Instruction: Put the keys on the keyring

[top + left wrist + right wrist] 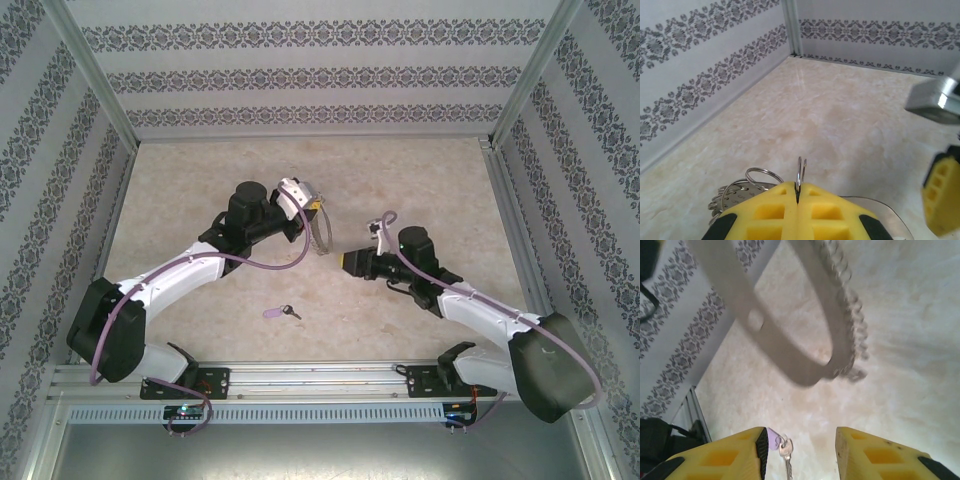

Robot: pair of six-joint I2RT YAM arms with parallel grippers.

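My left gripper (316, 213) hangs above the middle of the table, shut on the keyring (322, 238). The left wrist view has its yellow jaws (797, 192) pressed together on a thin double wire loop of the keyring (801, 174), with more silvery rings (759, 175) beside them. My right gripper (350, 263) is just right of the hoop, open and holding nothing. From the right wrist, the keyring (790, 360) looms blurred ahead with its beaded edge (855, 335). The key (281, 313), all metal with a separate lilac tag, lies on the table; it appears far below the open right gripper (802, 455), beside the left finger (740, 457), key (785, 451).
Patterned walls with metal corner posts (100, 90) enclose the beige table (300, 170) on three sides. The arm bases sit on a rail (320, 385) at the near edge. The right gripper's yellow finger (942, 192) shows at the right of the left wrist view.
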